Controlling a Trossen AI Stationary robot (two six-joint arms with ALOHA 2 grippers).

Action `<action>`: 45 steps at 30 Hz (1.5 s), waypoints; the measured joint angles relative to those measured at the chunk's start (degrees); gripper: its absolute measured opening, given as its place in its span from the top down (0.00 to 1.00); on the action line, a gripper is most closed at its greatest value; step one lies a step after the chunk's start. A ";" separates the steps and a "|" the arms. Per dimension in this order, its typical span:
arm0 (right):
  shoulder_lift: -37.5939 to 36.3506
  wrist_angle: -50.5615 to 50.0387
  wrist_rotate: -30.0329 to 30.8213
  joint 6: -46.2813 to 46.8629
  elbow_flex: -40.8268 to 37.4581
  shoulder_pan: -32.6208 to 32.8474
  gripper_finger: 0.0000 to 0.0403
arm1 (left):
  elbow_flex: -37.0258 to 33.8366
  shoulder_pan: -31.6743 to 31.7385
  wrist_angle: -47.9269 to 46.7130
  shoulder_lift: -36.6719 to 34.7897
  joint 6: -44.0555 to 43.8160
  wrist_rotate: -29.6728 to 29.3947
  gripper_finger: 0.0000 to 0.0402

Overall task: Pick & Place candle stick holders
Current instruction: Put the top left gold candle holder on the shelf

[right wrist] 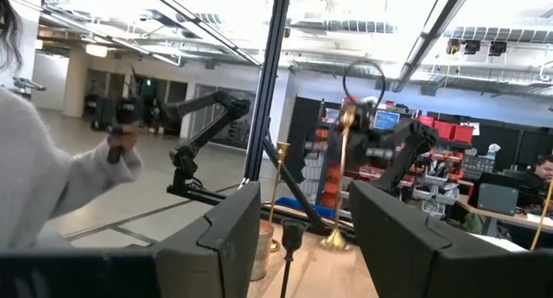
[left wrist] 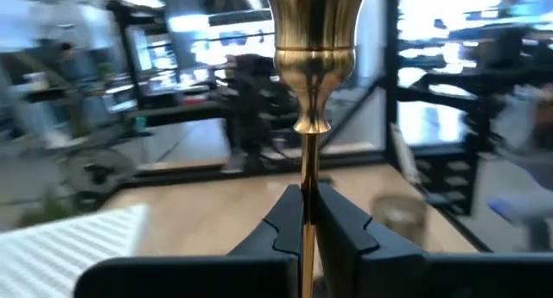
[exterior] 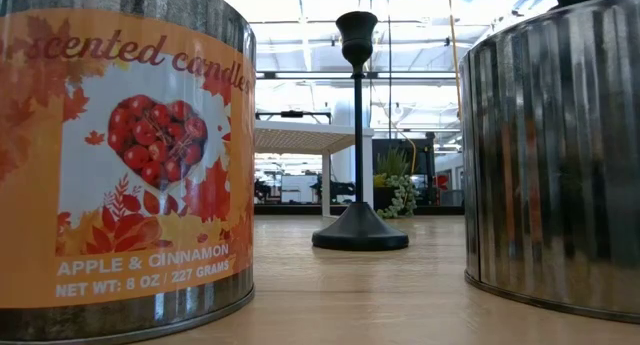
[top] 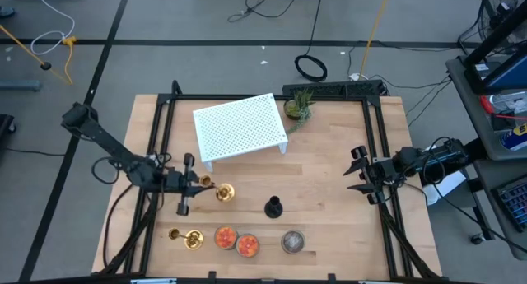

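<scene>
One gold candle stick holder [top: 221, 191] stands upright left of the table's middle, and my left gripper [top: 202, 183] is shut on its stem. It also shows in the right wrist view [right wrist: 343, 173]. A second gold holder [top: 187, 237] stands on its round base near the front left. The shorter black holder [top: 273, 207] stands on its base mid-table and shows in the low view [exterior: 358, 135]. My right gripper [top: 356, 173] is open and empty at the table's right side, its fingers apart in its wrist view [right wrist: 302, 237]. My left gripper pinches the gold holder's thin stem [left wrist: 308, 173] between its two fingers, below the cup [left wrist: 314, 22]. The fingers come level from the table's left and lie across the stem. The holder stays upright; I cannot tell whether its base [top: 225, 193] touches the table.
A white perforated rack [top: 240, 128] stands at the back, with a small plant [top: 298, 109] beside it. Two orange candle tins [top: 235, 241] and a metal tin [top: 292, 242] sit near the front edge. A person in a grey sleeve [right wrist: 52, 173] is beyond the table.
</scene>
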 joint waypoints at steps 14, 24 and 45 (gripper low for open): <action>0.00 0.09 0.00 0.15 0.00 0.01 0.56 | 19.05 9.68 -9.47 1.86 1.34 -17.70 0.97; 0.71 5.11 0.00 2.04 0.00 -0.01 0.56 | 19.09 22.83 -19.61 -2.54 -2.72 -23.21 0.97; 8.12 10.28 -0.02 1.70 0.02 0.00 0.56 | 18.37 44.41 -28.59 -1.62 -12.48 -19.83 0.97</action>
